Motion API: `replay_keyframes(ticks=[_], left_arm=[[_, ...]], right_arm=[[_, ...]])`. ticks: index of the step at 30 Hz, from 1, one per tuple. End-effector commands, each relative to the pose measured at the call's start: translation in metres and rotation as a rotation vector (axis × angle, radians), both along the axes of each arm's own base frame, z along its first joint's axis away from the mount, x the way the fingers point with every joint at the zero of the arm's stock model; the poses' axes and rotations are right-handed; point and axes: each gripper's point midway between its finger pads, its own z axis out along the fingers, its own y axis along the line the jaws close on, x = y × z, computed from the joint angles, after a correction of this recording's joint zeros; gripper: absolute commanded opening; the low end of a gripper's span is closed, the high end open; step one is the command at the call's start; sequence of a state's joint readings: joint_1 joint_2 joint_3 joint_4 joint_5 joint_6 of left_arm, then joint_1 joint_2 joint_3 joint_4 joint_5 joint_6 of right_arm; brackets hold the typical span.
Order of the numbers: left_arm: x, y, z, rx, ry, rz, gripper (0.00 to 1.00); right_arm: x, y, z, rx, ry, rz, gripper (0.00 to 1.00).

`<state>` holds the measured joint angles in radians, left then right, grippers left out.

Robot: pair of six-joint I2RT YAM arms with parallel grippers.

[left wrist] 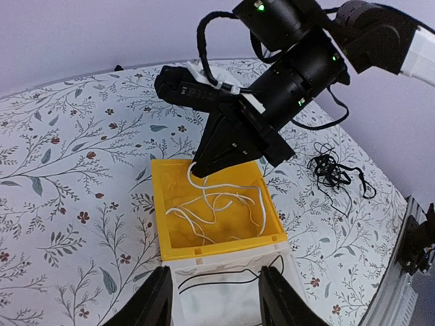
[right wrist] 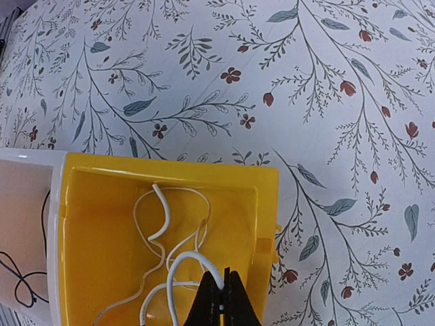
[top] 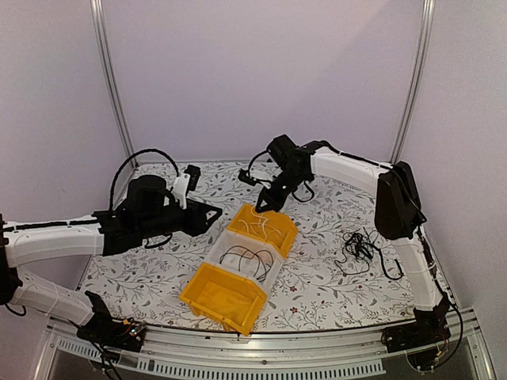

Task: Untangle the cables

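Right wrist: right gripper is seen clamped on a white cable, yellow bin directly beneath. Sorting into the bin is judged underway; release is needed next. Left gripper is held open, empty.

**COLOURS AND PATTERNS**

The table covering is printed white with a floral pattern of grey-green leaves and small dark-red flowers. The far bin and the near bin are coloured yellow; the middle bin is translucent white. The cream-white cables are set against the far bin's yellow, the black cables against the translucent white, and the black tangle against the floral print. The left arm and right arm are finished white with black joints. The left gripper and right gripper are black.
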<state>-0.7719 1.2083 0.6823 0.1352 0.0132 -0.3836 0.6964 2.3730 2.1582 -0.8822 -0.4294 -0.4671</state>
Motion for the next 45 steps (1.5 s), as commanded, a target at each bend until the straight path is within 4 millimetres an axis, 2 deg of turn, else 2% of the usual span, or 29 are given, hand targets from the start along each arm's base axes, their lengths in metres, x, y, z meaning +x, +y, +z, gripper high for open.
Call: replay_keyframes(ticks=[1,5,10,14,16,20,23,25,27,32,34,36,37,40,45], left_arm=[[0.001,0.015,0.000,0.002,0.012,0.066,0.47],[0.001,0.018,0.004,-0.010,0.008,0.083,0.47],[0.001,0.019,0.006,-0.018,0.008,0.091,0.47],[0.003,0.019,0.007,-0.018,-0.002,0.090,0.47],[0.003,0.017,0.008,-0.016,-0.009,0.087,0.47],[0.005,0.014,0.008,-0.016,-0.017,0.074,0.47],[0.006,0.011,0.005,-0.013,-0.017,0.064,0.47],[0.007,0.008,0.004,-0.011,-0.017,0.057,0.47],[0.009,0.005,0.003,-0.008,-0.018,0.047,0.47],[0.013,-0.004,0.006,-0.001,-0.030,0.021,0.47],[0.016,-0.007,0.008,0.004,-0.038,0.017,0.47],[0.019,-0.010,0.009,0.009,-0.037,0.017,0.47],[0.021,-0.012,0.009,0.011,-0.033,0.016,0.47],[0.023,-0.021,0.010,0.007,-0.016,-0.010,0.47],[0.033,-0.032,0.008,0.005,0.009,-0.008,0.47]], right_arm=[[0.003,0.014,-0.017,-0.013,-0.034,0.020,0.00],[-0.001,0.012,-0.032,-0.044,-0.054,0.037,0.00],[-0.004,0.008,-0.039,-0.085,-0.095,0.056,0.00],[-0.006,0.009,-0.035,-0.110,-0.128,0.063,0.11],[-0.003,0.009,-0.026,-0.108,-0.147,0.049,0.13],[0.004,0.007,0.017,-0.081,-0.226,0.015,0.20],[0.007,0.001,0.042,-0.077,-0.284,0.003,0.29],[0.007,-0.003,0.061,-0.070,-0.319,-0.004,0.32],[0.005,-0.007,0.071,-0.075,-0.337,-0.001,0.32],[0.000,-0.021,0.080,-0.100,-0.358,-0.002,0.31],[-0.001,-0.033,0.087,-0.101,-0.358,-0.015,0.31],[-0.002,-0.052,0.087,-0.114,-0.342,-0.044,0.29],[-0.003,-0.064,0.094,-0.108,-0.341,-0.060,0.29],[-0.001,-0.107,0.096,-0.128,-0.319,-0.126,0.26],[0.003,-0.186,0.074,-0.166,-0.207,-0.261,0.22]])
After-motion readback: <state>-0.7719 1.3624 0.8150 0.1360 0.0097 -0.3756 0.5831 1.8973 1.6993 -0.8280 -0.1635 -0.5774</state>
